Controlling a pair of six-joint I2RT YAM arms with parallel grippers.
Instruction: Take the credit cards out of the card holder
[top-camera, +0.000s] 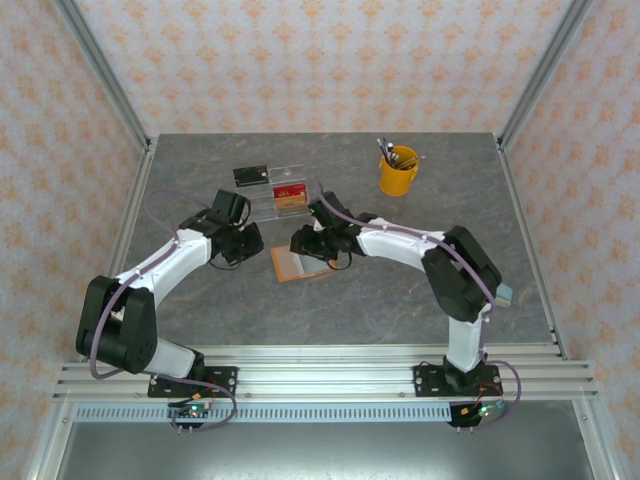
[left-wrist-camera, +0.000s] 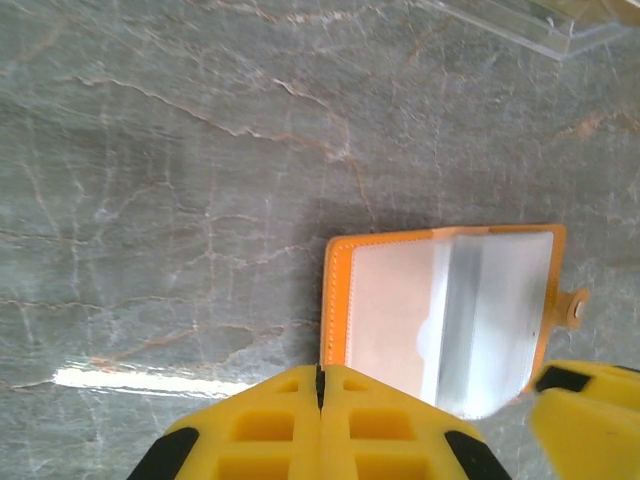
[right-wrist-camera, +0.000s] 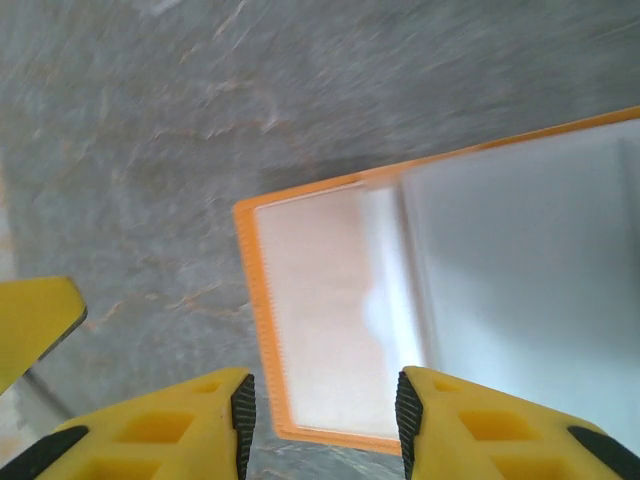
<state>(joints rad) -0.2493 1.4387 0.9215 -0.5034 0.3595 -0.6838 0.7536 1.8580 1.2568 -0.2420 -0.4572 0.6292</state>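
Note:
The orange card holder (top-camera: 293, 264) lies open and flat on the table, showing a pale inner pocket (left-wrist-camera: 390, 310) and a grey-blue panel (left-wrist-camera: 495, 320). No card shows in its pockets. My left gripper (left-wrist-camera: 322, 376) is shut on nothing, its tips right at the holder's left edge (top-camera: 246, 241). My right gripper (right-wrist-camera: 325, 412) is open, its fingers astride the holder's pale half (right-wrist-camera: 330, 310), just above it (top-camera: 306, 244). A red credit card (top-camera: 289, 190) lies in the clear tray. A dark card (top-camera: 250, 175) rests at the tray's left end.
The clear acrylic tray (top-camera: 272, 203) stands just behind both grippers, its corner at the top of the left wrist view (left-wrist-camera: 535, 25). A yellow cup of pens (top-camera: 398, 171) stands at the back right. Metal frame posts border the grey marbled table (top-camera: 400, 300).

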